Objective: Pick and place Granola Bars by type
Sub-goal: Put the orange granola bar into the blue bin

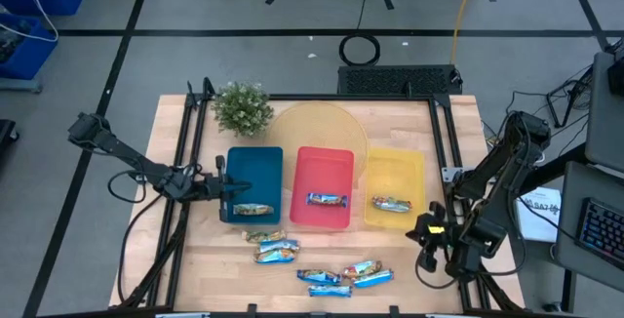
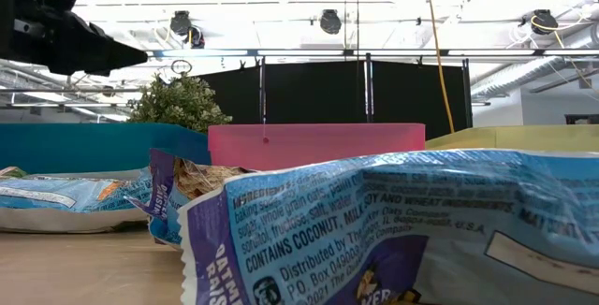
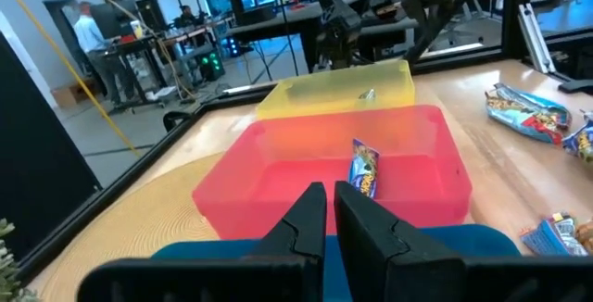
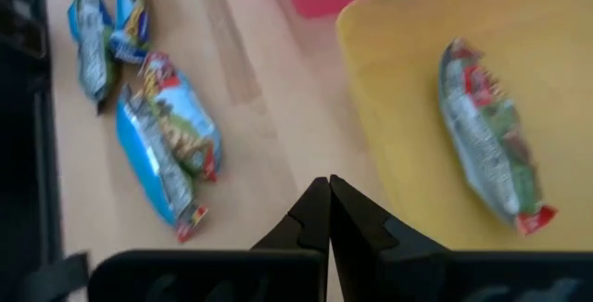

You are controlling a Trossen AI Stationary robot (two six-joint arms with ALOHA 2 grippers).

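Each tray holds one granola bar: the blue tray [image 1: 255,177] has one [image 1: 252,210], the red tray [image 1: 324,183] one [image 1: 327,199], the yellow tray [image 1: 395,183] one [image 1: 391,204]. Several loose bars lie flat on the wood near the near edge [image 1: 276,250] [image 1: 369,273]. My left gripper [image 1: 222,183] [image 3: 329,211] hovers shut over the blue tray's left rim, pointing toward the red tray [image 3: 352,168]. My right gripper [image 1: 429,230] [image 4: 328,211] is shut above the table just off the yellow tray's near right corner [image 4: 445,80], holding nothing.
A small potted plant [image 1: 242,108] stands at the far left of the table, and a round woven mat [image 1: 317,128] lies under the trays' far ends. A black frame rail [image 1: 444,162] borders the table. In the low view, bars [image 2: 393,230] fill the foreground.
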